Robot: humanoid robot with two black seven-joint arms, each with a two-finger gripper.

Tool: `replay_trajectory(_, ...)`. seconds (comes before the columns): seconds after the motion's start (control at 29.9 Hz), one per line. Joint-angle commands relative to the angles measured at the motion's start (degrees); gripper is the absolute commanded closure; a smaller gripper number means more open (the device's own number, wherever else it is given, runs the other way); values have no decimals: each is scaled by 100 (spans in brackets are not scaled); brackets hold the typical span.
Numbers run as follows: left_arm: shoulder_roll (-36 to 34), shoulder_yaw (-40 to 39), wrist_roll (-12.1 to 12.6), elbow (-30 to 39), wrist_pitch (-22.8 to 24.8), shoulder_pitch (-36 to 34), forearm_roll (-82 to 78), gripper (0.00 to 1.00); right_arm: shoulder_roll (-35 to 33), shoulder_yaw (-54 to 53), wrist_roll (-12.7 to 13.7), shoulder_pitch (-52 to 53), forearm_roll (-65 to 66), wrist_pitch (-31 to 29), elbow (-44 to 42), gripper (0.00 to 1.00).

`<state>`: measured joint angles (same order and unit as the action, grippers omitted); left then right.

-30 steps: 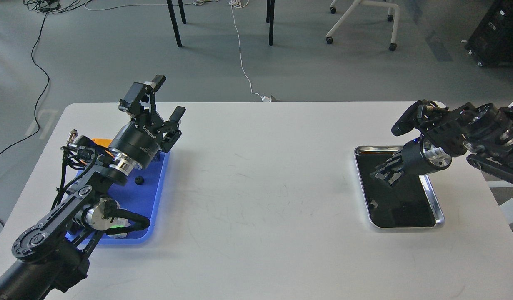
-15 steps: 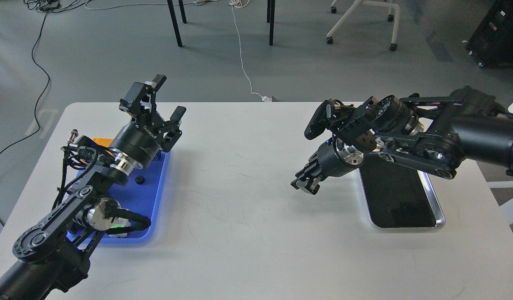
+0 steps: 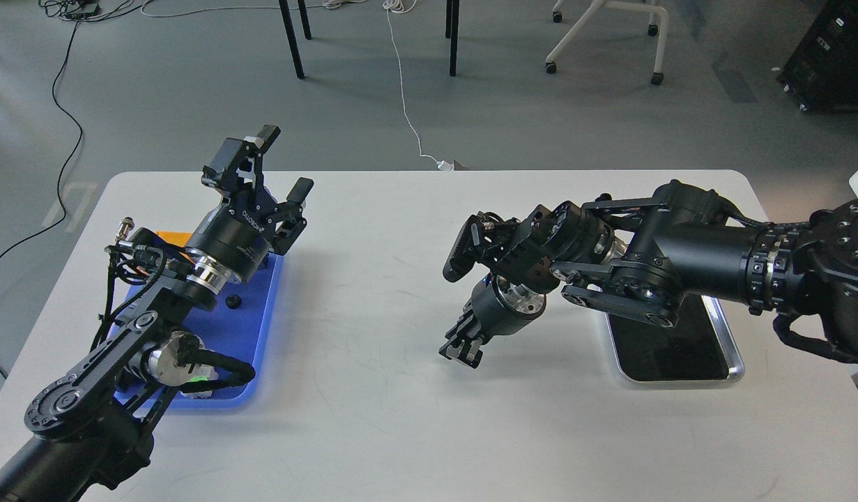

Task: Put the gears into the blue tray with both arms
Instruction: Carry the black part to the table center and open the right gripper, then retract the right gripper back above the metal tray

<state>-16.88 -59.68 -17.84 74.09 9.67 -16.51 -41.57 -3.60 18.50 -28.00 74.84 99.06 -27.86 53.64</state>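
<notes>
The blue tray [image 3: 251, 331] lies at the table's left, partly under my left arm. One small black gear [image 3: 232, 301] rests on it near the middle. My left gripper [image 3: 284, 164] hangs open above the tray's far end, its fingers spread and empty. My right gripper [image 3: 461, 348] points down and left over the bare table middle, well left of the silver tray. Its fingers [image 3: 451, 346] look close together, dark and small. Whether a gear sits between them is hidden.
The silver tray [image 3: 734, 357] with a dark inside sits at the right, partly covered by my right arm. An orange piece [image 3: 169, 238] shows at the blue tray's far left corner. A white part with a green light [image 3: 197, 383] lies at its near end.
My right arm has swung left from above the silver tray to over the table's middle, stretching out as it went. The left arm has stayed still.
</notes>
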Motion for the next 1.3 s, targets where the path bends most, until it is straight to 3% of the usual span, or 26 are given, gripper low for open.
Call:
replay_trajectory(0.0, -8, 0, 0, 1, 0, 8, 0, 2, 26, 13, 0, -49, -1, 35, -11, 81)
replay_trajectory(0.33, -8, 0, 0, 1, 0, 8, 0, 2, 97, 13, 0, -207, -1, 193, -90, 71)
replay_trajectory(0.67, -17, 0, -9, 1, 0, 8, 0, 2, 9, 4, 0, -146, -140, 193, -90, 25)
replay_trajectory(0.77, -43, 0, -26, 1, 0, 8, 0, 2, -262, -110, 0, -67, -640, 202, -73, 6)
replay_trajectory(0.97, -175, 0, -97, 1, 0, 16, 0, 2, -1352, -707, 0, -4, -2415, 193, 305, 5)
replay_trajectory(1.14, -342, 18, -132, 1, -9, 51, -9, 2, -2328, -1515, 0, -706, -4857, 202, 595, 5)
replay_trajectory(1.24, -386, 44, -211, 1, -9, 96, -17, 2, -2487, -1780, 0, -971, -5450, 202, 569, 5)
replay_trajectory(1.27, -543, 123, -420, 18, 17, 113, -70, 2, -2714, -2476, 0, -1633, -6477, 210, 430, 5)
